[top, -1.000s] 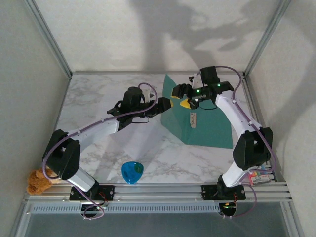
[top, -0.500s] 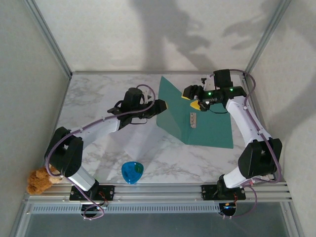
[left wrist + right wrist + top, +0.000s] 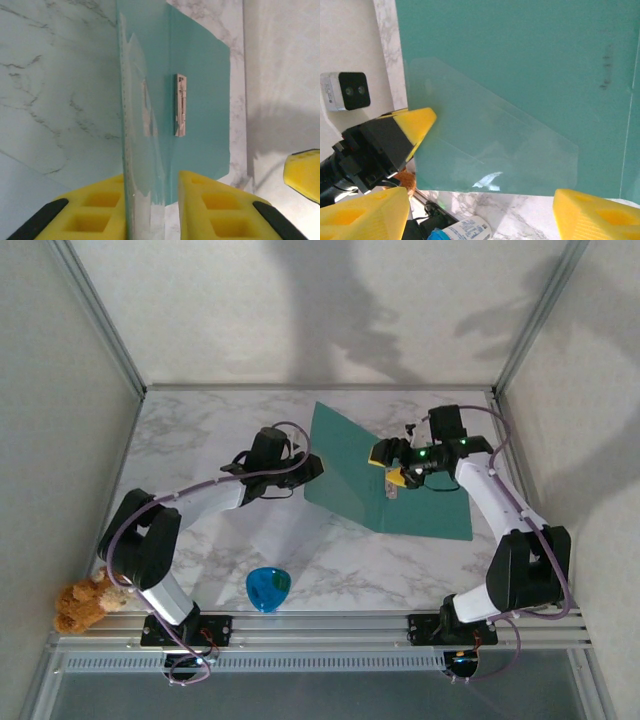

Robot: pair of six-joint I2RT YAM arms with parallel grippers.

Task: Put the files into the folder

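**Left gripper**: jaws drawn narrow astride the free edge of the raised cover. A sliver of gap shows at one pad, so a firm pinch cannot be told.

**Right gripper**: jaws wide, holding nothing, just beyond the cover's inner face.

**Folder**: back panel flat beneath the right gripper, cover standing tilted between both grippers.

**Files**: flat on the table, behind and below the left gripper, well apart from the right.

**Hazards, judged:**
- A shallow edge hold, made slicker by the clear film, could let the cover drop shut.
- Pulling the cover may drag the whole folder.
- The flat sheets offer little edge to grasp and may crease or skid.
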